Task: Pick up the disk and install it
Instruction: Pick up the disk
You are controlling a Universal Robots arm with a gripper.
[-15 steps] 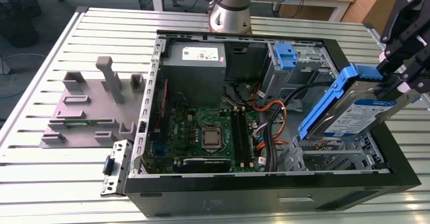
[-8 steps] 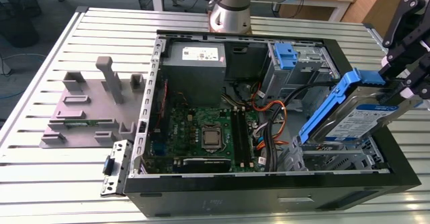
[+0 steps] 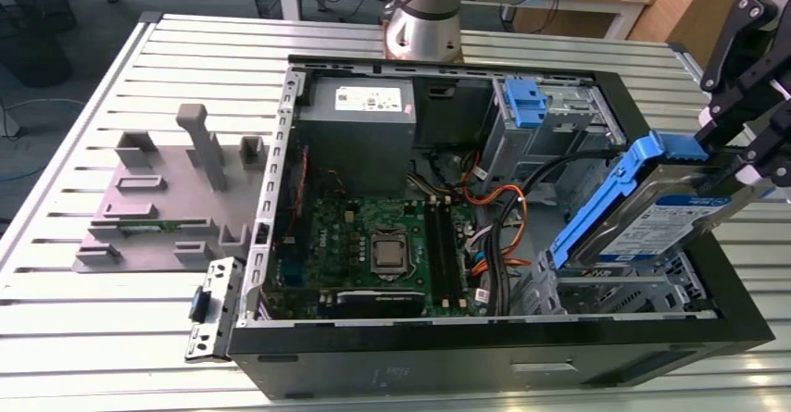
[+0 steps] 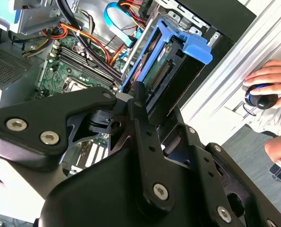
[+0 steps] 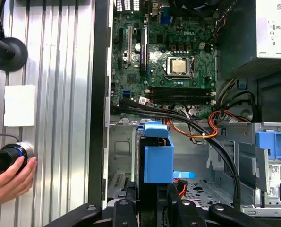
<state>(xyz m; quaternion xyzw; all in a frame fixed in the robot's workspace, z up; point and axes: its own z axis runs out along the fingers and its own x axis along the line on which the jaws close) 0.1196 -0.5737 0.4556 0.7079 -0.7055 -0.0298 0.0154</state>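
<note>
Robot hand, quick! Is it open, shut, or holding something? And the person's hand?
Robot hand: shut on the disk, held tilted above the open computer case.
Person's hand: resting on a round black device.

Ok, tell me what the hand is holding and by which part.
The hand grips the disk by its raised end, holding it tilted over the open computer case.
</note>
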